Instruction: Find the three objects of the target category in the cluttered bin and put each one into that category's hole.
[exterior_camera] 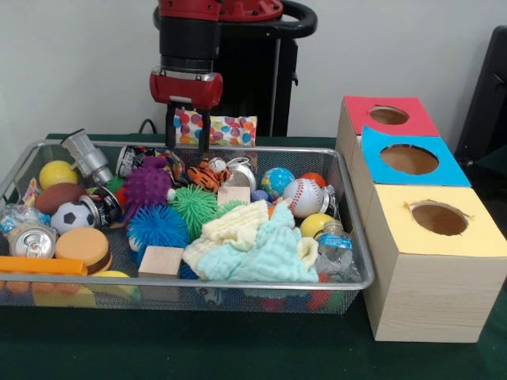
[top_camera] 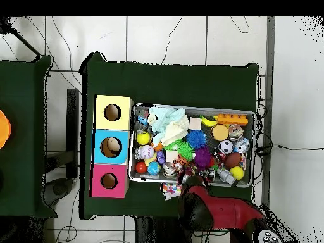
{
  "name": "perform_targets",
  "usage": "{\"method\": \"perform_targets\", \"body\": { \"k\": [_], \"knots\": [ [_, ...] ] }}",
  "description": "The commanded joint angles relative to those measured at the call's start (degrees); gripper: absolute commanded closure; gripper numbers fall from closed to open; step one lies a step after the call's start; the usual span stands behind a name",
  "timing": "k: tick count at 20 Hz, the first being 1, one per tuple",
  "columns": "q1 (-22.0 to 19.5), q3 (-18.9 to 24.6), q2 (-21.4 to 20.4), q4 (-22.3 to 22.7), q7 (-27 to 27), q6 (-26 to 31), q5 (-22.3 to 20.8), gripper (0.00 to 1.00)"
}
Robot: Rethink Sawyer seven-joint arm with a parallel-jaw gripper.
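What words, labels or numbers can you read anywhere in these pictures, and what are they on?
None can be read.
Cans in the bin: printing too blurred to read.
Water bottle: label too small to read.
Coloured boxes: blank, holes only.

A plain pale wall (exterior_camera: 71,71) rises at twelve o'clock behind the green-covered table (exterior_camera: 182,348). Overhead, white floor tiles (top_camera: 164,38) surround it, crossed by thin cables (top_camera: 288,149).
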Motion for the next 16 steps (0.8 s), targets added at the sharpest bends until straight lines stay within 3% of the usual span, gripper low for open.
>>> {"method": "perform_targets", "body": {
  "k": [1, 8, 16],
  "knots": [
    [1.58, 4.48, 0.2, -3.37, 4.57, 5.04, 2.97, 0.0],
    [5.05, 1.83, 2.08, -2.79, 7.96, 3.67, 7.3, 0.0],
    [5.63, 0.02, 5.31, -3.29, 9.81, 1.72, 12.6, 0.0]
  ]
}}
